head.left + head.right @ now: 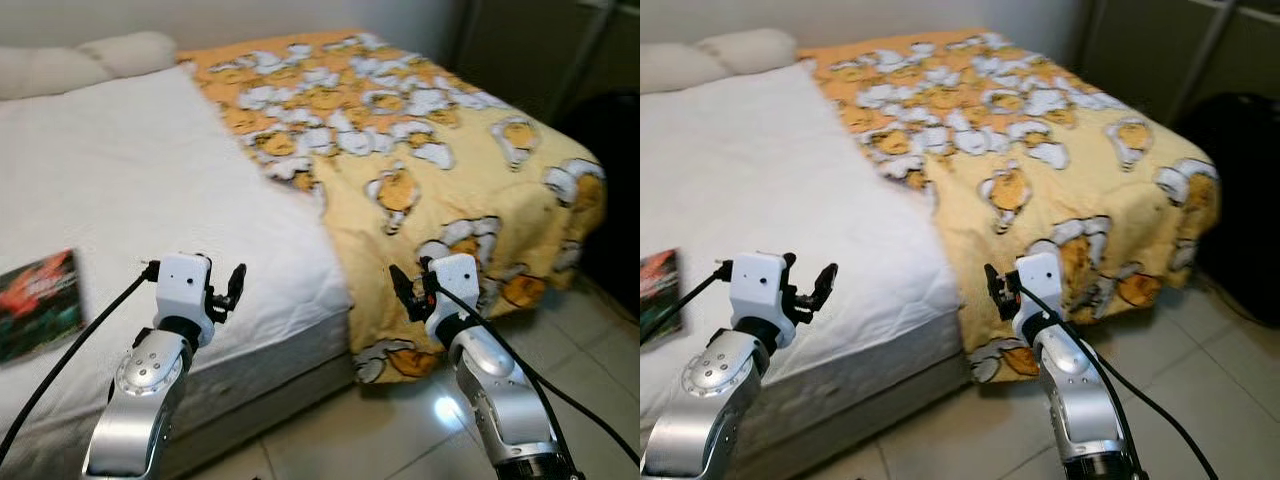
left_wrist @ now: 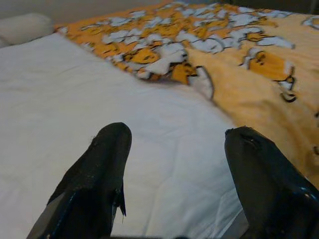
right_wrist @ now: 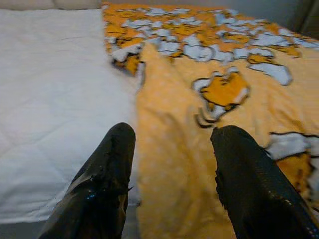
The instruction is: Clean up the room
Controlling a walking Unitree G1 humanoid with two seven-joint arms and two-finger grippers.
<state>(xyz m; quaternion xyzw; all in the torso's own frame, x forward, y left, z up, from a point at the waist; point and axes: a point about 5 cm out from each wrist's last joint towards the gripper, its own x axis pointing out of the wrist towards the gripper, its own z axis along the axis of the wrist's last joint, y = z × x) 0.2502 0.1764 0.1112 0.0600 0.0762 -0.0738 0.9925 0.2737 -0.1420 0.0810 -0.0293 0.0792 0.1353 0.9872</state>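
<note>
Left end effector: the left end effector [image 1: 234,283], two long black fingers on a silver arm, hangs over the near edge of the bed, above the white sheet; fingers spread apart, released, holding nothing.
Right end effector: the right end effector [image 1: 404,290] hangs at the near edge of the bed, in front of the hanging part of the blanket; fingers likewise spread, released and empty.
Bed: a wide bed with a white quilted sheet [image 1: 150,190] takes up most of the scene.
Blanket: a yellow-orange fleece blanket printed with white and orange cartoon figures [image 1: 420,150] covers the bed's half on the robot's right and drapes over the near edge and far right corner toward the floor; its inner edge is rumpled along the middle of the bed.
Book: a flat book or magazine with a red and green cover [image 1: 38,303] lies on the bed's bare sheet, near its left edge; blurred.
Pillows: pale cream pillows [image 1: 85,60] lie at the bed's head.
Floor: light glossy tiles [image 1: 400,430] beside the bed.
</note>
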